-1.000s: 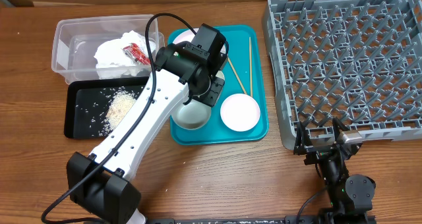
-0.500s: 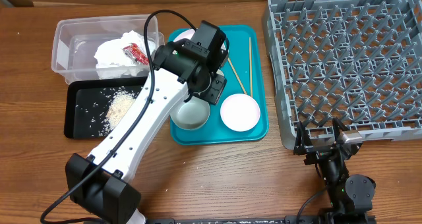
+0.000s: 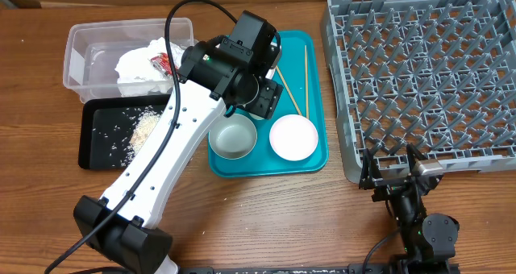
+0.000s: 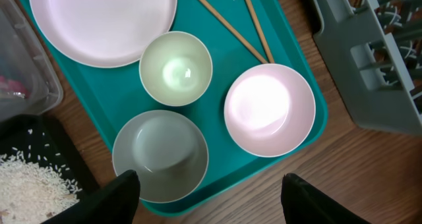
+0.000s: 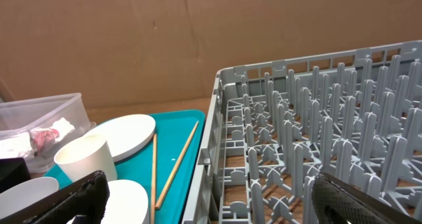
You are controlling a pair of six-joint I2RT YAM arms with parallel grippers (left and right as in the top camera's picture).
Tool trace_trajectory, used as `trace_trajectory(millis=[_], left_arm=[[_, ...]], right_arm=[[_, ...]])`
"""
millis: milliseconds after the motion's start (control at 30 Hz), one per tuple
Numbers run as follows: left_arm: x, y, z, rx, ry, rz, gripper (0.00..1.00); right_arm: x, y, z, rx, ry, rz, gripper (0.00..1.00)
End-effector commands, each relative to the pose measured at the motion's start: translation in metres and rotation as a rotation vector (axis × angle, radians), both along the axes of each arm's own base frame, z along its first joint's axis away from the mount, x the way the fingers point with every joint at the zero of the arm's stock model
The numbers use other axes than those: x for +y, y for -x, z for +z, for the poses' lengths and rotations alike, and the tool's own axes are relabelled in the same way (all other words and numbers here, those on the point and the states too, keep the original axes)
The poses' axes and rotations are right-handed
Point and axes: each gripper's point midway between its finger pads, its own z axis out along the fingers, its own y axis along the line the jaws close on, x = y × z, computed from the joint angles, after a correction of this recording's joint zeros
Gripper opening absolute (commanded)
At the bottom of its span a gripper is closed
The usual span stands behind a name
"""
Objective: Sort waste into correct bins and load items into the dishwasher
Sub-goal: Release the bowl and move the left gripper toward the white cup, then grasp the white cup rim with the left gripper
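Evidently the dishes are what is left to do, and all of them lie on the teal tray [image 4: 217, 13]. The plate [image 4: 102, 20] fills its far corner, and the cup [image 4: 175, 68] stands just beside the plate. A greyish bowl [image 4: 160, 155] and a white bowl [image 4: 269, 109] sit along the tray's near edge, and the chopsticks [image 4: 254, 26] lie flat toward its rack side, one tip touching the white bowl.

The waste looks sorted. The napkin [image 3: 141, 63] and red wrapper [image 3: 161, 62] are in the clear tub [image 3: 81, 44], and the rice [image 3: 145, 130] is in the black tray [image 3: 97, 157]. Both bins stand on the tray's side away from the dish rack [image 3: 427, 72], which is still bare.

The left claw [image 4: 211, 188] hangs over the tray's middle, spread wide and empty. The right claw [image 3: 391, 168] hangs above the bench [image 3: 266, 217] past the tray's rack side, also spread and holding nothing.

As I judge it, the risks are these:
- The greyish bowl sits close to the cup, so a finger coming down between them could tip the cup.
- A pinch on a smooth rim may slip during the carry to the rack.
- A bowl carried low could clip the rack wall.
- The chopsticks lie flush and thin, so they could skid or roll off the tray.
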Motion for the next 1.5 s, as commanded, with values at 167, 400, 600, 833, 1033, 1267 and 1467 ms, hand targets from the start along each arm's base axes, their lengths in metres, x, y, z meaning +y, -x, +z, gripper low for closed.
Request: trace_trajectory(millis=[167, 400, 600, 833, 1033, 1267, 1467], left_arm=[[-0.009, -0.007, 0.014, -0.022, 0.084, 0.104, 0.7], [-0.011, -0.016, 0.017, -0.041, 0.117, 0.168, 0.72], [0.001, -0.023, 0.006, 0.006, 0.122, 0.267, 0.73], [0.016, -0.045, -0.03, 0.063, 0.076, 0.334, 0.72], [0.028, -0.072, -0.082, 0.126, 0.036, 0.391, 0.6], [0.029, -0.089, -0.133, 0.226, 0.074, 0.425, 0.37], [0.022, -0.092, -0.153, 0.253, 0.079, 0.41, 0.2]], right_arm=[[0.001, 0.0, -0.002, -0.003, -0.001, 0.001, 1.0], [0.001, 0.0, -0.002, -0.003, -0.001, 0.002, 1.0], [0.003, 0.0, 0.0, -0.01, -0.002, 0.012, 1.0], [0.003, 0.001, 0.0, 0.005, -0.081, 0.015, 1.0], [0.003, 0.001, -0.001, 0.021, -0.159, 0.014, 1.0], [0.004, 0.001, -0.001, 0.033, -0.207, 0.016, 1.0], [0.004, 0.001, -0.001, 0.033, -0.207, 0.016, 1.0]])
